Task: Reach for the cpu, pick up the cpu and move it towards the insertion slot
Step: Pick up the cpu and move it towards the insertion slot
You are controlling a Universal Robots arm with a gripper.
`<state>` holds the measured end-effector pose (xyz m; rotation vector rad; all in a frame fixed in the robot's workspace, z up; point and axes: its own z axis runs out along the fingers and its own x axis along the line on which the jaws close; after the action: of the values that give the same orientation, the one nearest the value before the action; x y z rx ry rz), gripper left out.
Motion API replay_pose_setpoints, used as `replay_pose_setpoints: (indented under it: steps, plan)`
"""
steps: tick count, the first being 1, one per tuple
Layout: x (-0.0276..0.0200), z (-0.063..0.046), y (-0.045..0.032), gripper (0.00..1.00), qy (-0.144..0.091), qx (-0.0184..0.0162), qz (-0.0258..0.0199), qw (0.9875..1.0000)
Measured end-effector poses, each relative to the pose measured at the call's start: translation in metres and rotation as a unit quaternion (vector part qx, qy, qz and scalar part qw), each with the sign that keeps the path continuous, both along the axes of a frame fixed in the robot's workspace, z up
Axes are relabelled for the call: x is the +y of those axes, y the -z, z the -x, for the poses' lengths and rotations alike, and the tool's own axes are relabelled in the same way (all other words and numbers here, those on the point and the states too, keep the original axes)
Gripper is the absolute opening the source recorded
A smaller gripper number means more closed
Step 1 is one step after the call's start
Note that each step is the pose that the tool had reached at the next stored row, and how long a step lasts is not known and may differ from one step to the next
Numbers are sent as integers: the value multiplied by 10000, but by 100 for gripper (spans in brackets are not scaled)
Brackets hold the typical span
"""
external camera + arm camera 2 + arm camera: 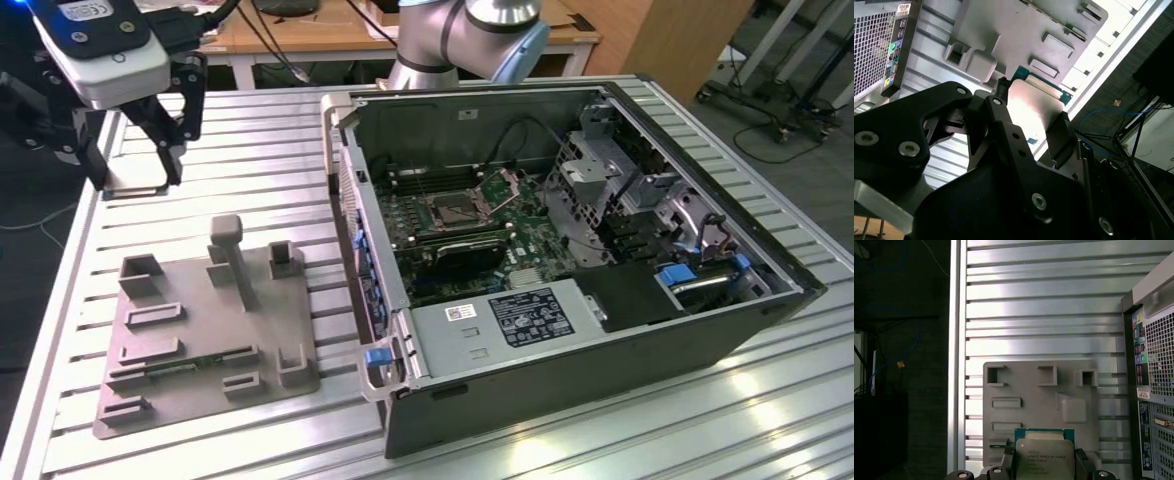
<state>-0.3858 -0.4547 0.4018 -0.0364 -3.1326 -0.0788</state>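
- Floor (pixel 24 300), dark, borders the exterior view's left edge, lower than the work surface.
- Table (pixel 240 150) of ribbed, silvery aluminium slats spans the scene and catches bright glare along its near edge.
- Above the table's far corner, at the exterior view's left, the gripper (pixel 136 176) hangs clear of the slats with its black fingers (pixel 1059 135) clamped on opposite edges of the cpu (pixel 1044 454).
- The cpu is lifted off the surface. In both wrist views its silvery lid and green-edged rim show between the fingers, with the fixture plate (pixel 200 330) beyond it.
- That grey fixture plate lies flat on the slats with its upright blocks and rectangular recesses, nearer the camera than the gripper and just beside the computer case (pixel 574 390).
- The computer case lies on its side with its panel off and the board exposed.
- On the board sits the insertion slot (pixel 451 208), whose retention frame (pixel 505 186) is tilted up; it is well apart from the held cpu.
- Behind the case stand the arm's base (pixel 461 45) and a wooden desk (pixel 314 38).
- At the exterior view's far right, dark cables (pixel 787 125) trail over a grey floor.
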Motion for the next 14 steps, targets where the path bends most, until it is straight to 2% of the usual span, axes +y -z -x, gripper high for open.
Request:
replay_pose_setpoints:
  steps: [14]
  plan:
    - [0, -159, 1, 54, -1, 0, 0, 10000]
